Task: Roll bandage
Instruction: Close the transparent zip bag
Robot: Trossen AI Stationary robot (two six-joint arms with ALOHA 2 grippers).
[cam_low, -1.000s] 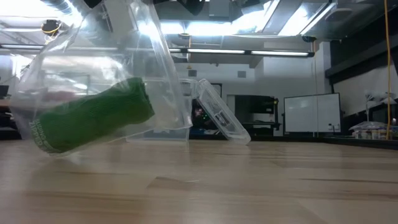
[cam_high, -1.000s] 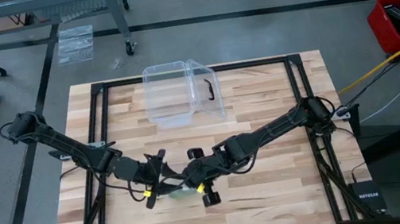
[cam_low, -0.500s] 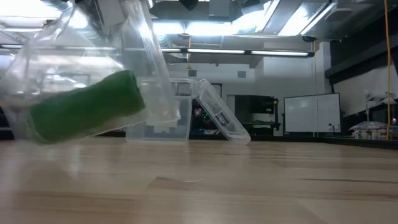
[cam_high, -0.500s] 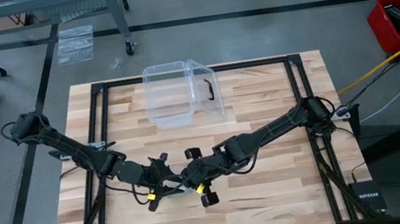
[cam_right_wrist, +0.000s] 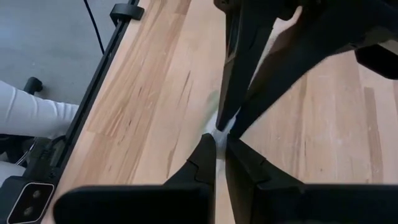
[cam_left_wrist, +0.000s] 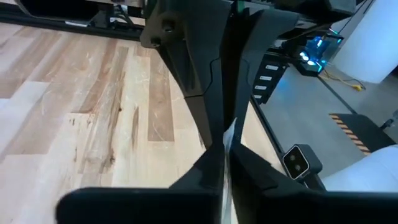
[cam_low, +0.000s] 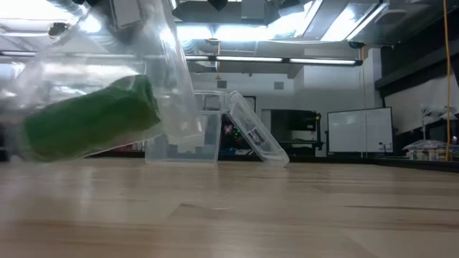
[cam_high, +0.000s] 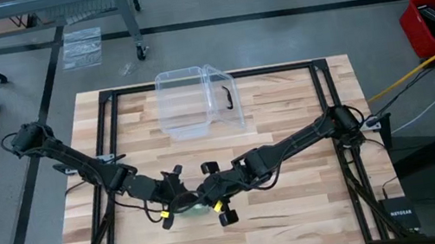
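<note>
The bandage is a stubby green roll, tilted, inside a clear crinkly plastic wrapper that hangs above the table near its front middle. In the high view only a green patch of the bandage shows beneath the arms. My left gripper and my right gripper meet tip to tip over it, both shut on the wrapper's upper part. Neither gripper shows in the low view. My left gripper pinches a thin edge of the clear wrapper between its two fingers, coming nearly level from the table's left. The wrapper hangs below, clear of the table, with the roll in it. My right gripper pinches the same wrapper's edge between its two fingers, right beside the left fingertips. It slants down from the table's right. One layer or several, I cannot tell.
A clear plastic box with a black handle stands at the table's far middle, its lid leaning open on its right. A dark frame runs around the tabletop. Bare wood lies near and to both sides.
My left gripper has shut on the wrapper next to the right gripper's fingers. The wrapper with the bandage has shifted a little toward the table's left, staying off the table.
</note>
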